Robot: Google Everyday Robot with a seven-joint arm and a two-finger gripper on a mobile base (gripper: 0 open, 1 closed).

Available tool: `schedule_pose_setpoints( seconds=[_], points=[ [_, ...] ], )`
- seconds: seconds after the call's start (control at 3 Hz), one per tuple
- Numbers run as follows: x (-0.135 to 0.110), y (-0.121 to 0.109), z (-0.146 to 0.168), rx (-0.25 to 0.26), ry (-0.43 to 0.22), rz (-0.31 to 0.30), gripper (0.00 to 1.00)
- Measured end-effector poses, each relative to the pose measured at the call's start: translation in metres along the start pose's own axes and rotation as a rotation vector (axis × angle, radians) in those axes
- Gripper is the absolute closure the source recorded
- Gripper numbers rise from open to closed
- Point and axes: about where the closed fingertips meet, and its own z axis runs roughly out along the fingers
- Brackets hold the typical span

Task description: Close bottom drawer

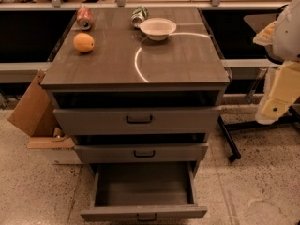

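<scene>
The bottom drawer [143, 213] is the lowest of three grey-brown drawers and is pulled far out, showing its plain grey interior [143, 184]. Its small dark handle [146, 217] sits at the centre of the shallow front, at the lower edge of the view. The middle drawer [141, 153] and top drawer [137, 120] above it are each slightly out. My gripper [273, 108] hangs from the white and yellow arm at the right edge, higher than the cabinet top and to the right of the cabinet, up and to the right of the bottom drawer.
On the cabinet top [178, 64] lie an orange [84, 42], a red can [85, 17], a green can [139, 15] and a white bowl [158, 28]. Cardboard boxes [32, 110] stand left of the cabinet. A black stand leg [228, 137] runs across the floor at the right.
</scene>
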Motion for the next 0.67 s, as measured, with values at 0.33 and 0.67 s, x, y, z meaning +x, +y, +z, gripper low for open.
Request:
schedule_pose_setpoints(
  seconds=[0.33, 0.67],
  points=[
    [-0.001, 0.001, 0.001, 0.005, -0.014, 0.000, 0.00],
    [-0.003, 0.015, 0.019, -0.022, -0.060, -0.023, 0.00]
  ],
)
